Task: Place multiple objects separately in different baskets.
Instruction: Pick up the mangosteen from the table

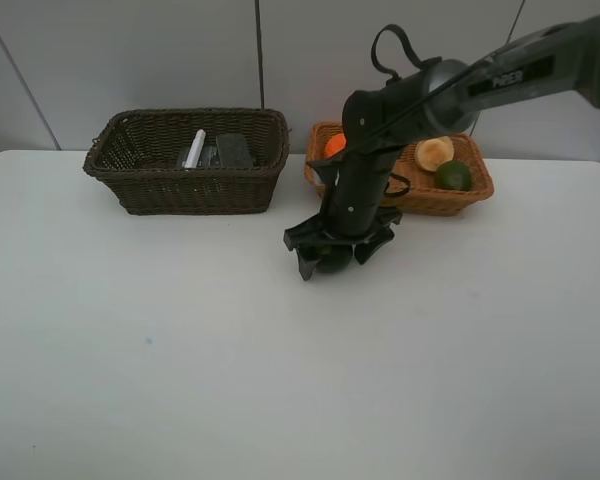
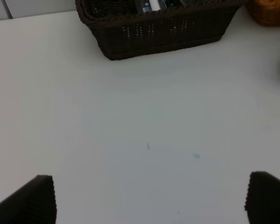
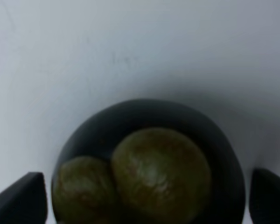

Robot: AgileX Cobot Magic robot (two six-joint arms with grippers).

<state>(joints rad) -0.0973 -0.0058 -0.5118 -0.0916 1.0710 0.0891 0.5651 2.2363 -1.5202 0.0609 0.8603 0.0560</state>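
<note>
Table [image 1: 180,380]: a plain white top is seen, bare in its near part; a few faint specks are noted in the left wrist view.
Left gripper [image 2: 149,198]: held above the bare table, with its dark fingertips [image 2: 30,200] spread wide apart and nothing between them; it is not seen in the high view.
Right gripper [image 1: 332,258]: lowered to the table near the middle, just in front of the light basket; its fingertips [image 3: 21,196] are set on either side of the mangosteen. The fruit is not yet pressed, as a thin gap seems to be left at each side.
Mangosteen [image 3: 149,163]: dark and round with greenish lobes on top, resting on the table between the right gripper's fingers.
Dark brown basket [image 1: 140,185]: placed at the back left of the table; a white marker [image 1: 195,148] and a dark block [image 1: 234,150] are seen inside it.
Light basket [image 1: 475,190]: placed at the back right, beside the dark one and apart from it; an orange [image 1: 335,144], a tan fruit [image 1: 433,153] and a green fruit [image 1: 453,176] are held in it, partly hidden by the arm.
</note>
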